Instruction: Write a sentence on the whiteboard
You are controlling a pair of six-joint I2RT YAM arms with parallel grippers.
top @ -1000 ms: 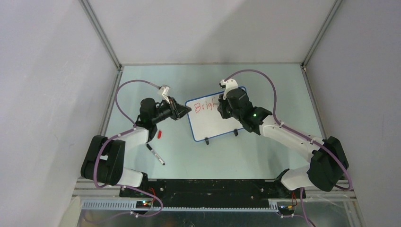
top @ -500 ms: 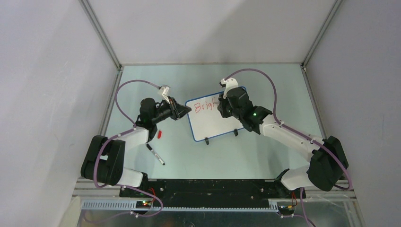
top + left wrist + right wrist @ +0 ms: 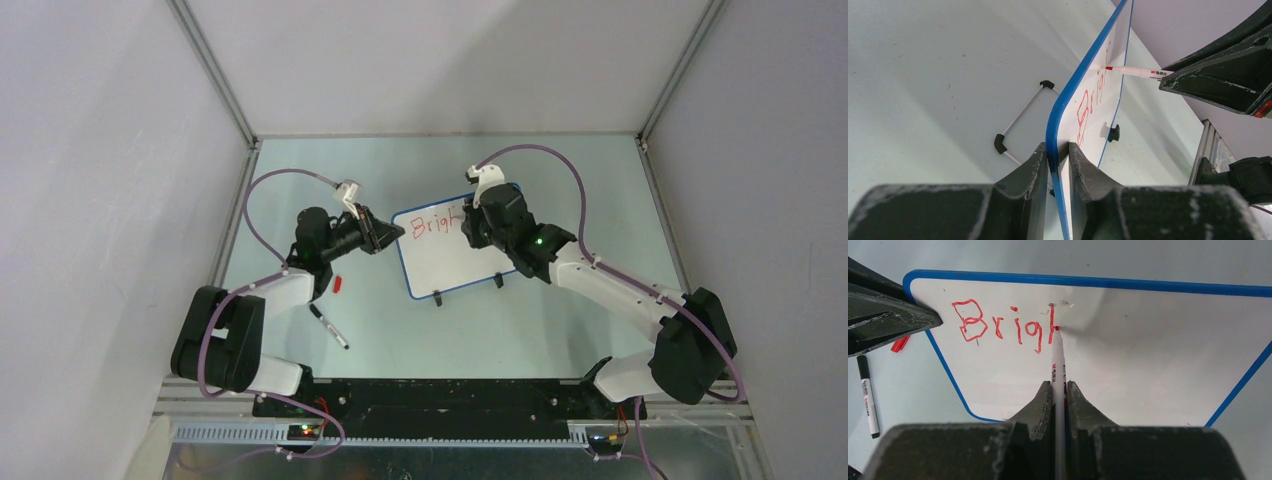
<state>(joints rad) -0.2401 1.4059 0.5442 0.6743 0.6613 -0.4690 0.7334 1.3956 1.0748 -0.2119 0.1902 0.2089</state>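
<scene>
- Pinching the whiteboard [image 3: 450, 265] by its left rim, the left gripper [image 3: 1057, 150] holds it mid-desk, nearer the far edge.
- The right gripper [image 3: 1059, 386] clamps a red marker [image 3: 1058, 357], its tip touching the sentence [image 3: 998, 330] after "Brig".

Overhead camera looked down from behind both arms [image 3: 290, 285], distant. Each wrist camera sighted close along its fingers [image 3: 1035, 407]; all shared the whiteboard [image 3: 450, 262].

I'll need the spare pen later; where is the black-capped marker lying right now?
In the top external view, the black-capped marker lies on the table at the left, just nearer the arm bases than the red cap, left of the whiteboard.
</scene>
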